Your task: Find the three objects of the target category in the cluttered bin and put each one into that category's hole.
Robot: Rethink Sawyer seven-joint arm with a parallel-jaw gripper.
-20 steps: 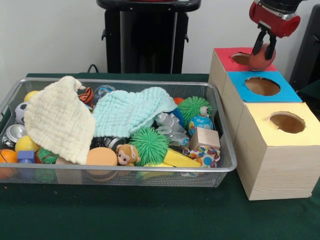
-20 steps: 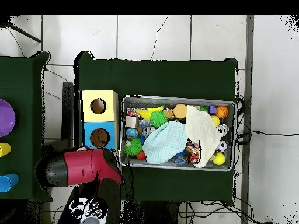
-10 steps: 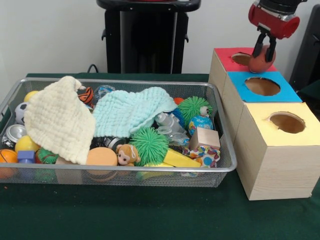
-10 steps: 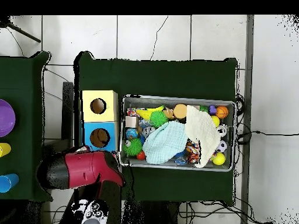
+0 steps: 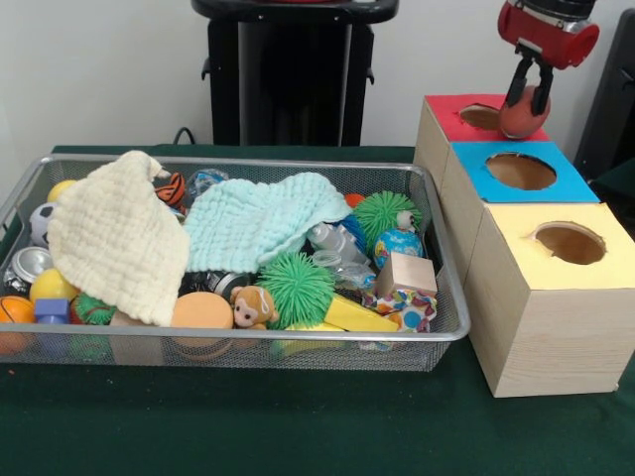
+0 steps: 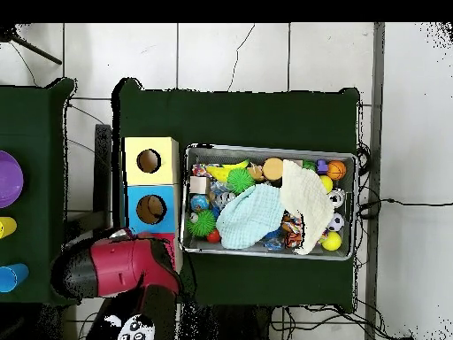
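Green-clothed table point(image 5: 298, 426) | we are seeing the gripper point(image 5: 525, 95) clamping a reddish ball point(image 5: 522, 117) between its fingers above the red box point(image 5: 448, 117), partly hiding its hole | three boxes | two cloths covering the bin point(image 5: 437, 342).

A robotics lab: a green-clothed table point(image 5: 298, 426) on a tiled floor point(image 6: 265, 53) with loose cables point(image 6: 389, 204).
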